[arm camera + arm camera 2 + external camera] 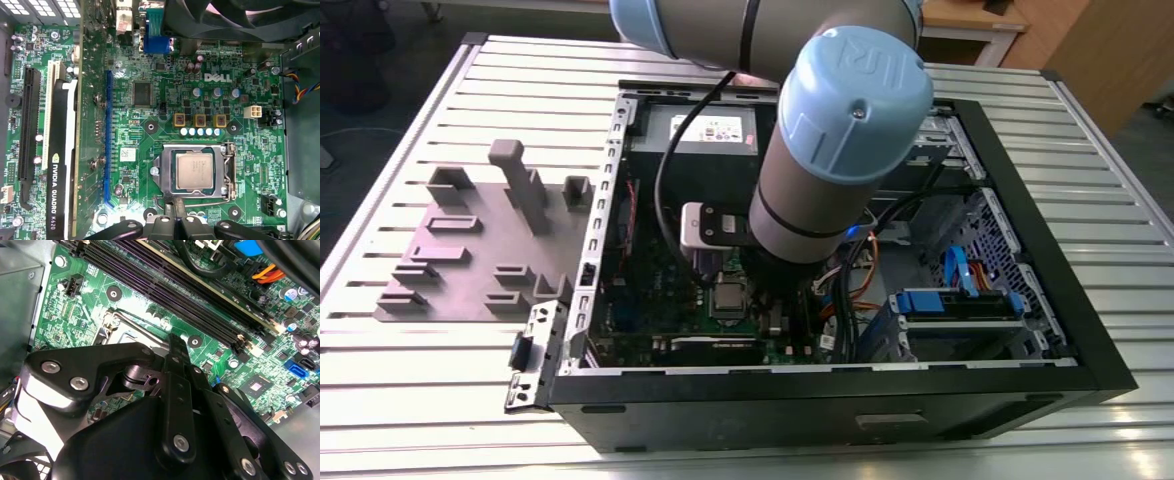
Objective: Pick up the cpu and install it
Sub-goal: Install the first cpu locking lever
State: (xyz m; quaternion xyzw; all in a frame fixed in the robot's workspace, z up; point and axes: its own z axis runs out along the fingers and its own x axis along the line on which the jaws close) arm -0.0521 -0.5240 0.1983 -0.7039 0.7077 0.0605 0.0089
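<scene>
Fixture comes first: at the exterior view's left, one grey plastic fixture stands on the slatted counter, well apart from the work. Beside it lies one open computer case, and the single arm reaches down into its middle. Inside, in the first wrist view, one graphics card runs along one side of the green board. Further across are three square brown components in a row and one socket. The one cpu lies flat in that socket with its silvery top up. It also shows in the exterior view as a small bright square just below the wrist. The end effector is over the socket's frame with its tips at the edge, and the chip is just beyond them on the side toward the three brown components. The chip is near enough square to have no long axis to speak of, and its edges run true with the socket frame. In the second wrist view the end effector looks pressed together with nothing pinched. By my reading the chip is already seated rather than carried.
</scene>
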